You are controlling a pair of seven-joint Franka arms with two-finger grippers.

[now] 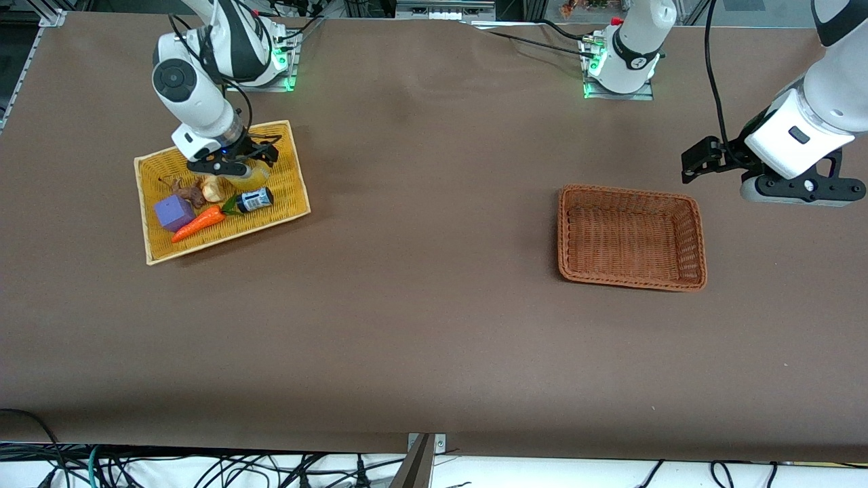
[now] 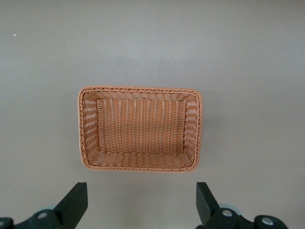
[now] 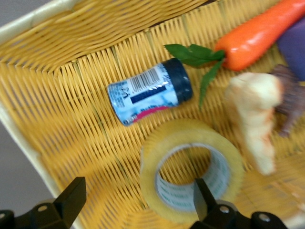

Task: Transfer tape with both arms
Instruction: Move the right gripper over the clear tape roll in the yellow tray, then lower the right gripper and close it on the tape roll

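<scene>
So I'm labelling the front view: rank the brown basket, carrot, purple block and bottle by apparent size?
1. Brown basket
2. Carrot
3. Purple block, close to the carrot
4. Bottle

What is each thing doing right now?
Tape: lying flat in yellow basket.
Bottle: on its side.
Brown basket: empty.
Right gripper: jaws open over the tape.
Left gripper: jaws open, waiting above the table.

Tray (image 1: pixel 288 177) at right arm's end holds tape (image 3: pixel 190 169), bottle (image 1: pixel 255 200) just beside it nearer the front camera, carrot (image 1: pixel 199 224), cube (image 1: pixel 174 213). Basket (image 1: pixel 630 196) sits well apart, toward left arm's end.
</scene>
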